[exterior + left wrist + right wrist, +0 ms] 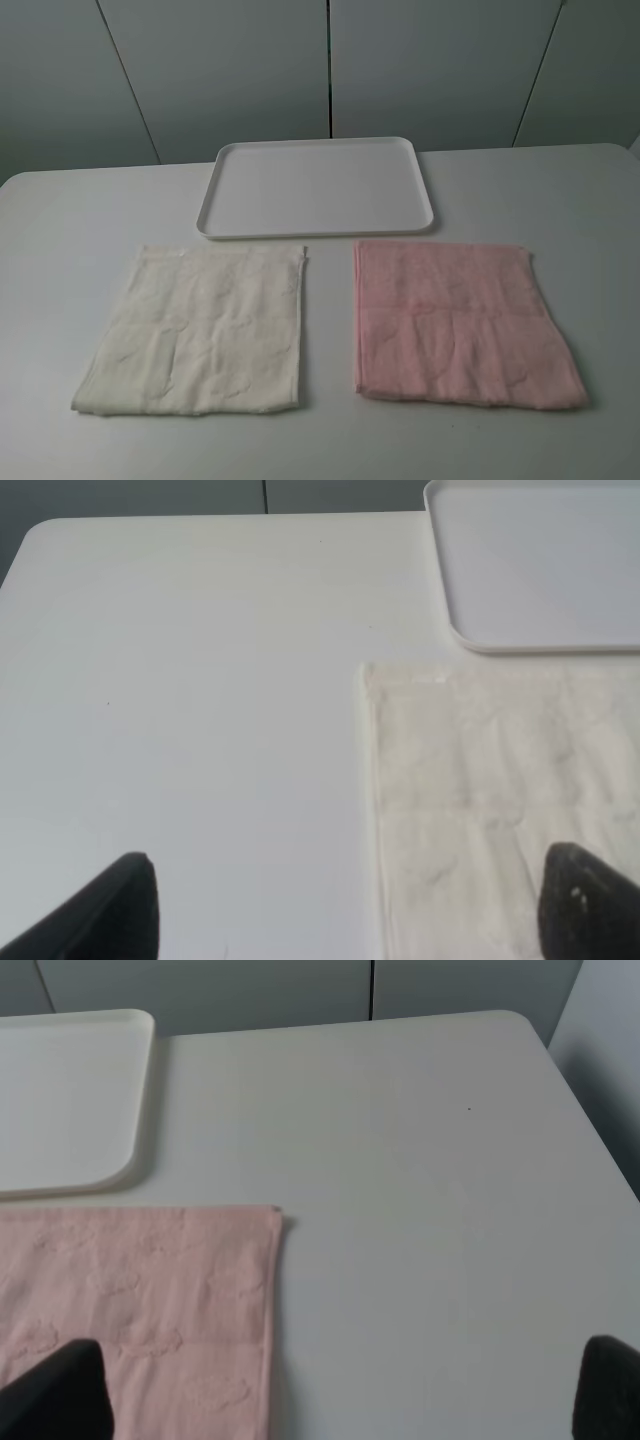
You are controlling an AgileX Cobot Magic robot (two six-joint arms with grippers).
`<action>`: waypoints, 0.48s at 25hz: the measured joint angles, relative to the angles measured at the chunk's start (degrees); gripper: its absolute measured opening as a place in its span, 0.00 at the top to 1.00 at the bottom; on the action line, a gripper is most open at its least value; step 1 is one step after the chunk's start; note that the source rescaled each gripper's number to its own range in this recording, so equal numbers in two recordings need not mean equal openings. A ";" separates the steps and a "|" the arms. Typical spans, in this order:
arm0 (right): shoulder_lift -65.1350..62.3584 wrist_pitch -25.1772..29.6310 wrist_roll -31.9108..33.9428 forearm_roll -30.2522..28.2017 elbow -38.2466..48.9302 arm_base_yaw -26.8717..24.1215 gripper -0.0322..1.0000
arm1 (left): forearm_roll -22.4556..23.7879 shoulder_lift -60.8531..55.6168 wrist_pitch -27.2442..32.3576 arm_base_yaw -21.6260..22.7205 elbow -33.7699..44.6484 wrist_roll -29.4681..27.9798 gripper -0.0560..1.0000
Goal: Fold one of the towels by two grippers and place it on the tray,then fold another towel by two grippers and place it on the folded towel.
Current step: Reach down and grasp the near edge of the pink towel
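pink towel (465, 320): flat on worktop (60, 250), near right, just short of tray (318, 233).
cream towel (195, 330): flat, near left, apart from pink towel.
left gripper (348, 860): fingers (585, 905) spread wide, empty; cream towel's left edge between them.
right gripper (342, 1345): spread wide, empty; pink towel's right edge between.

One flat white rectangular plastic tray (318, 232), one cream square terry cloth towel (195, 335) just beside the tray, one pale pink square terry cloth towel (460, 325) just beside the tray, one white table (60, 230).
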 joint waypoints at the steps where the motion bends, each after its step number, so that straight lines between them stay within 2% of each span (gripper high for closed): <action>1: 0.00 0.00 0.00 0.00 0.00 0.00 0.00 | -0.08 0.00 0.00 0.00 0.00 0.00 0.02; 8: 0.00 0.13 -1.22 2.55 0.00 0.00 0.00 | -0.76 1.45 0.00 0.00 0.00 1.23 0.02; 12: 0.00 0.49 -3.78 3.74 -1.21 0.00 0.00 | -5.58 8.73 -0.41 0.00 0.00 4.29 0.02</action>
